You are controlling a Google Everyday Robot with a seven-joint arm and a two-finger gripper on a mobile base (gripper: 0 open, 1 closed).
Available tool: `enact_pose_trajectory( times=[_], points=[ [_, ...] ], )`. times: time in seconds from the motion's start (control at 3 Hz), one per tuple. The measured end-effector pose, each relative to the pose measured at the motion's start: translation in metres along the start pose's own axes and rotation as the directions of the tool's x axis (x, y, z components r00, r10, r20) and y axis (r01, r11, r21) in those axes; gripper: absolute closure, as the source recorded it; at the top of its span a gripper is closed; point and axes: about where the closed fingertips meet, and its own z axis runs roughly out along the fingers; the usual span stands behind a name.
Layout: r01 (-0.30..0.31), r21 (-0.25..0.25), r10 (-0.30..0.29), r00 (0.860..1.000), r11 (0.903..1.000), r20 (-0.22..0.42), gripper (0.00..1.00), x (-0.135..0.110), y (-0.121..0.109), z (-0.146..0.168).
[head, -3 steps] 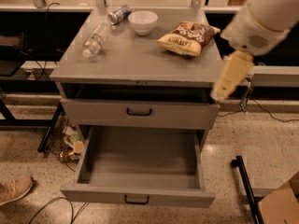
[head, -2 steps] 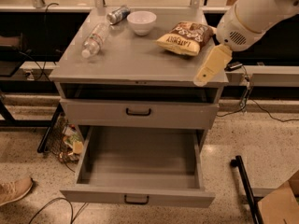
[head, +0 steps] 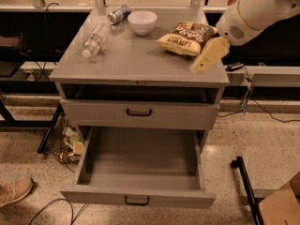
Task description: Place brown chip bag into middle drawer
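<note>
The robot's white arm point(head: 258, 11) reached in from the upper right of the frame, its rounded wrist angled downward and to the left over the right rear corner of the grey cabinet point(head: 136, 62). The cream-coloured gripper point(head: 198, 68) slanted down from the wrist, its tip low over the cabinet top near the right edge, just in front of and beside the brown chip bag point(head: 186, 37); whether it touched the bag could not be told, nor whether it was parted or closed. It held nothing that could be seen.

The bag lay flat on the cabinet top, at the right rear, with its lettering facing up. To its left stood a white bowl point(head: 142, 21), with a can point(head: 118, 14) on its side behind it and a clear plastic bottle point(head: 95, 39) lying diagonally near the left edge.

Below, the middle drawer point(head: 138, 198) was pulled well out at the bottom of the cabinet, its grey floor showing. The drawer front point(head: 139, 112) one tier up was pushed in, with a dark gap above it.
</note>
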Motion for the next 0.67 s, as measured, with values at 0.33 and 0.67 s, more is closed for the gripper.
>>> enact_pose_trajectory(
  times=[0.33,0.67],
  points=[
    [-0.1,0.07,0.094,0.992,0.9925,0.09,0.0,-0.014,-0.051,0.026],
    [-0.209,0.114,0.195,0.973,0.9712,0.121,0.0,-0.02,-0.088,0.062]
  ],
)
